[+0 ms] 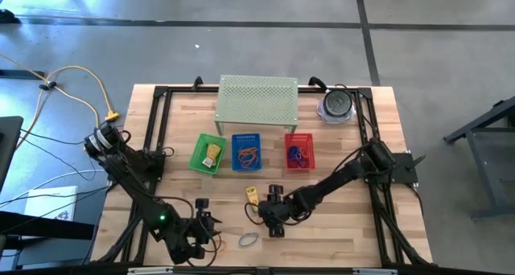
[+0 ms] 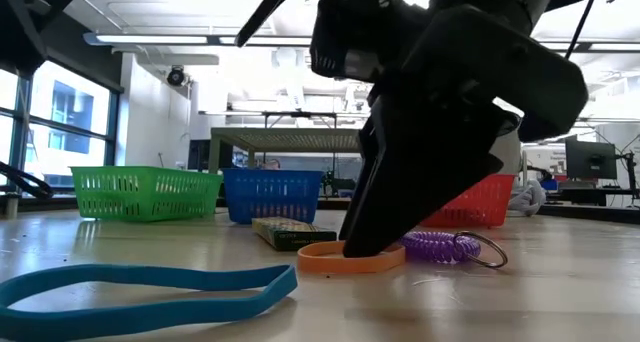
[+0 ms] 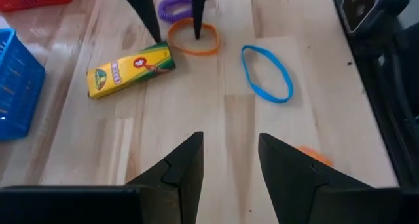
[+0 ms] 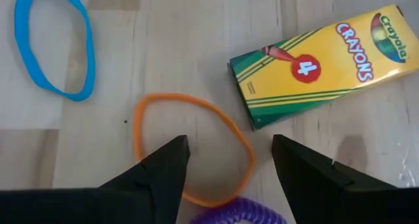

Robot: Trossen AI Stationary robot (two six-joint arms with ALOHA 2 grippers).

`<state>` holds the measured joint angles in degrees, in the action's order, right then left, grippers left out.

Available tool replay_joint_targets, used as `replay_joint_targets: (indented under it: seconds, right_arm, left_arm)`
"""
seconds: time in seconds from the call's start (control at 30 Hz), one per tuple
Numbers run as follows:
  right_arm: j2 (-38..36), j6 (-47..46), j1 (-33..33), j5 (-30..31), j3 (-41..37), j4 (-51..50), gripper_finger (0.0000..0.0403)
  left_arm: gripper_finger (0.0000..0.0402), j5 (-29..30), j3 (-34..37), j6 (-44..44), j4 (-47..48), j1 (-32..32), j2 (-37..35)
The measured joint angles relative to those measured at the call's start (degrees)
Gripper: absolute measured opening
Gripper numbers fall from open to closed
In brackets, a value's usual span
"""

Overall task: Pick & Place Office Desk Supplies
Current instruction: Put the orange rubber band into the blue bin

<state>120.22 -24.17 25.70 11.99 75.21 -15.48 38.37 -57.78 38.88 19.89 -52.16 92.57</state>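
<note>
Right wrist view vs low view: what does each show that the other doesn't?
Only the right wrist view: the printed face of the crayon box and the open right gripper with one finger inside the orange band and one outside it.

Only the low view: the green basket, blue basket, red basket and the shelf behind them.

Both: orange band, blue band, purple coil, crayon box.

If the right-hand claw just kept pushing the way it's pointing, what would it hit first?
Probably the orange rubber band. The right gripper points down at the table with its fingers open, straddling the band's edge, one fingertip inside the loop. The wooden table lies right beneath.
</note>
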Motion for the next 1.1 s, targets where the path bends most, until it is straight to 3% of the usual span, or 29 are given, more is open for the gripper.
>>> replay_joint_targets:
  seconds: [0.23,0.6,1.1]
  right_arm:
    - [0.5,-1.0,-0.2,-0.9,0.1,-1.0,0.0173]
    - [0.7,0.5,-0.2,0.1,0.0,-1.3,0.0013]
    - [-1.5,3.8,2.6,4.3,1.9,-4.9,0.0003]
  left_arm:
    - [0.0140,-0.5,0.0,-1.6,-0.9,0.0,0.1]
    - [0.0140,-0.5,0.0,-1.4,-1.1,0.0,0.1]
    - [0.0140,-0.6,0.0,0.2,-1.4,0.0,0.1]
